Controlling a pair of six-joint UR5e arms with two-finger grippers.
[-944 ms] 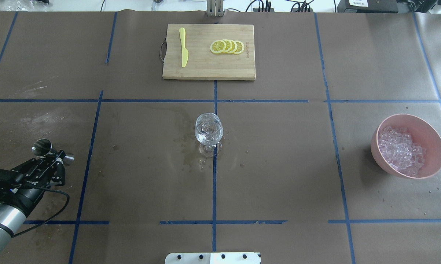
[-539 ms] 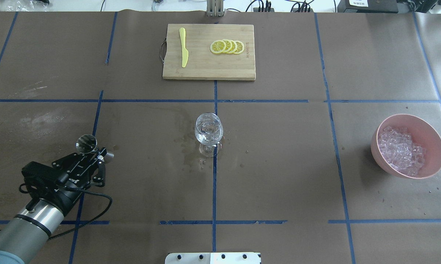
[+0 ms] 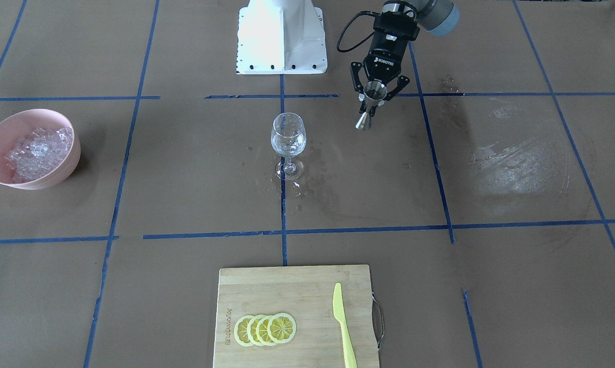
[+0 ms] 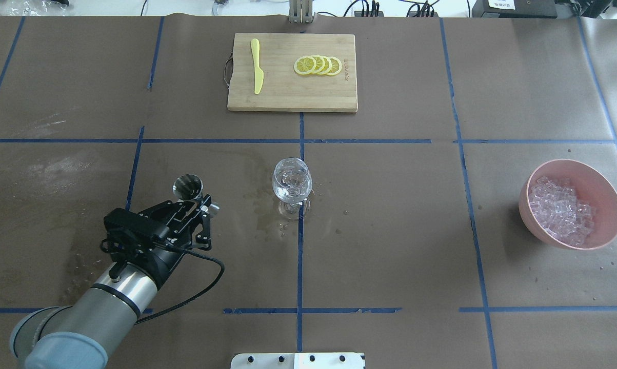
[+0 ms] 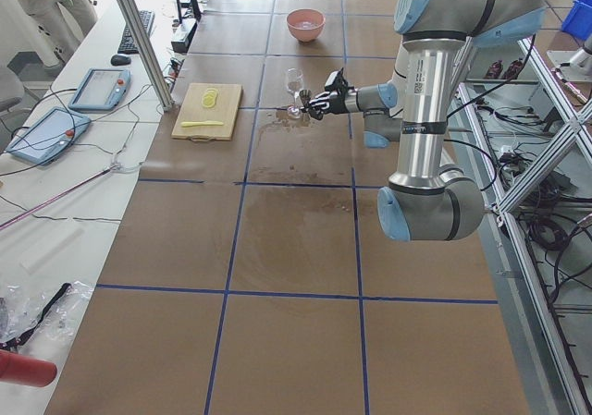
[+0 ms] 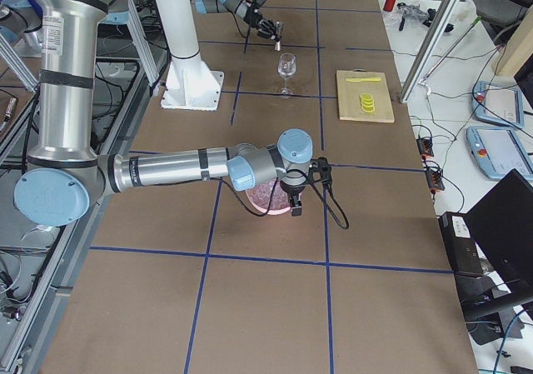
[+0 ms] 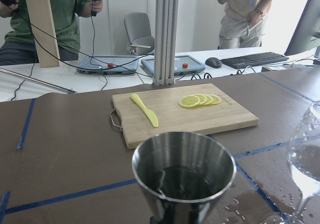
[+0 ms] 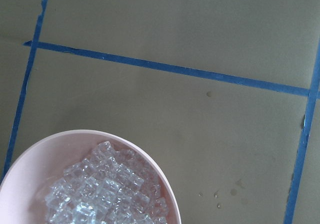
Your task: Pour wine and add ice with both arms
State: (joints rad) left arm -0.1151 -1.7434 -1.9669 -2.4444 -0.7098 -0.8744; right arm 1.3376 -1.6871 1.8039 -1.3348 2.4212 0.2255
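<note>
Shiny conical steel jigger (image 4: 187, 186) clamped in left claw (image 4: 201, 201), lower left, right claw (image 6: 295, 206) open and empty, beside glassy ice cubes (image 4: 559, 210)

Overhead cam behind robot base (image 4: 298, 361) looks forward-down; front cam faces it from across, both sharing glass (image 4: 292, 183) and cutting board (image 4: 287, 97). End cams look along the table (image 5: 296, 239); wrist cams close: left toward cutting board, right down on ice (image 8: 105, 184).

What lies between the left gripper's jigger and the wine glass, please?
Nothing solid: between jigger and glass, the overhead view shows only brown paper with a wet stain.
</note>
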